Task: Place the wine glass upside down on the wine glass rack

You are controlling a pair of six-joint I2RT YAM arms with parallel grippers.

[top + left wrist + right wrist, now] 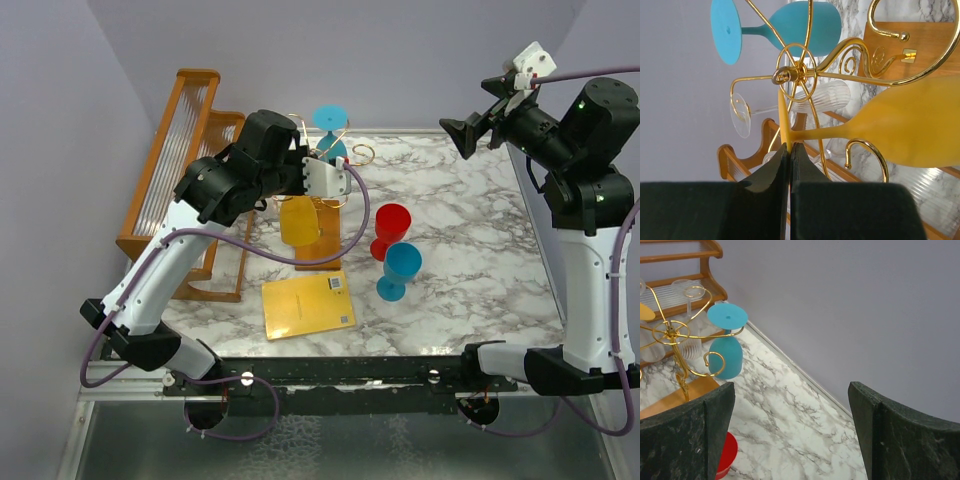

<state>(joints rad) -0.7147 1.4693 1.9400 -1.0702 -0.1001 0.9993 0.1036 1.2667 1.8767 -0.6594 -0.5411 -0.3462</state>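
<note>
Just left of the rack point(790, 75), our left gripper point(790, 147) is clamped on the foot of the yellow wine glass point(910, 125) — its bowl hangs beside the rack's post, over its wooden base. A blue glass point(800, 25) hangs upside down on the rack's far arm. Well right of the rack, our right gripper point(790, 390) hovers with its fingers spread — holding nothing.

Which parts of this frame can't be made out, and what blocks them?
Top view: the left arm covers the yellow glass's stem and foot and most of the gold rack.
Left wrist: that glass's rim runs off the right edge.
Right wrist: the right pincer hides most of the red glass.
</note>
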